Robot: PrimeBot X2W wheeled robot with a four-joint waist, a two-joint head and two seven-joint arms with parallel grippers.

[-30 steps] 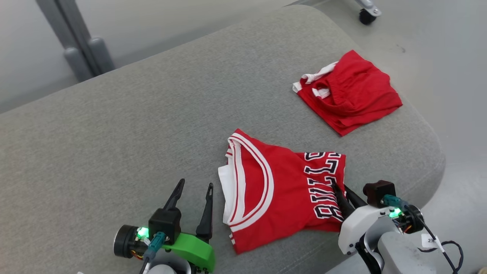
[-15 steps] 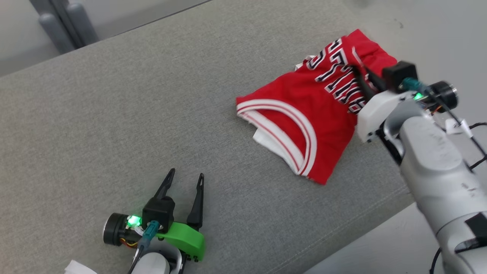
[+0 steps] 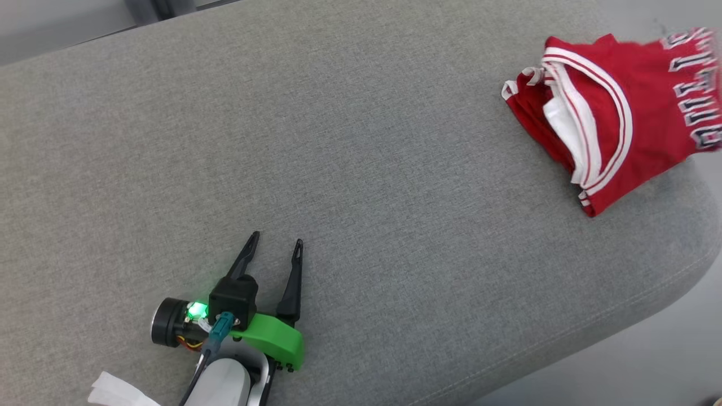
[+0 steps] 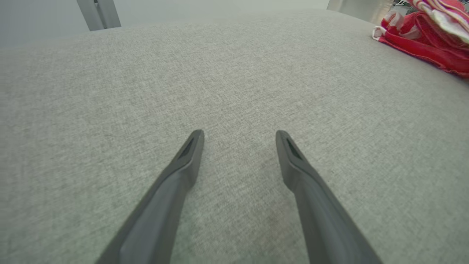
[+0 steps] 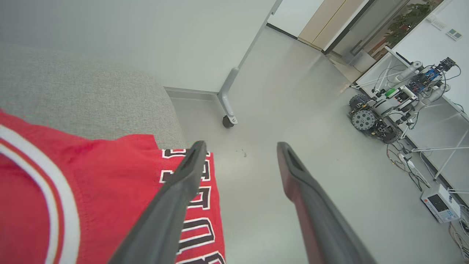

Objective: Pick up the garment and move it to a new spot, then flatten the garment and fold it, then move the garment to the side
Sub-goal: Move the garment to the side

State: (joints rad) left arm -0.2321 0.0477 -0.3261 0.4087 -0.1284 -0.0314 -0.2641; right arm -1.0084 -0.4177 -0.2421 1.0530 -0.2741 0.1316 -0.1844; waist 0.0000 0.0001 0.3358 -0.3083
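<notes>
Now that my right tool [image 5: 240,146] stands with fingers spread, no longer pinching the folded garment [image 5: 91,205], that garment lies released beneath and left of the tool at the cushion's [image 3: 338,141] corner, its lettered end overhanging the edge. My left tool [image 3: 276,239] rests spread-fingered, well away. I judge the move aside done.

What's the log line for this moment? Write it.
left gripper open over cushion | right gripper open, nothing held | jersey folded at cushion's right end
</notes>
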